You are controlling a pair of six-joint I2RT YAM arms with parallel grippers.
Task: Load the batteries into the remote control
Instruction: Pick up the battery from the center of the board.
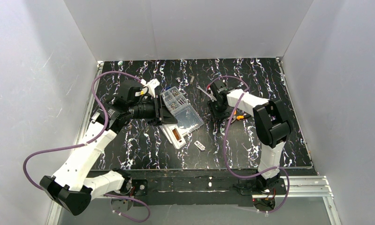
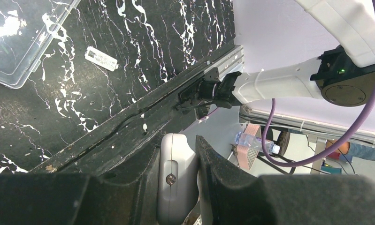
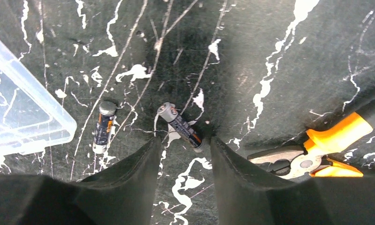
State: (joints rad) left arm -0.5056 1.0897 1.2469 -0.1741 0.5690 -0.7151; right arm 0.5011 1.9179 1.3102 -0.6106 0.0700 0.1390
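the right fingers [image 3: 129,187] hang released astride a battery [image 3: 180,126] lying slantwise just right of the clear box [image 3: 16,108], while the left fingers [image 2: 223,183] clench the remote control [image 1: 175,136] at that box's near edge.

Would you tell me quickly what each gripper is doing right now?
Left gripper: shut on the remote control.
Right gripper: open, over a battery.
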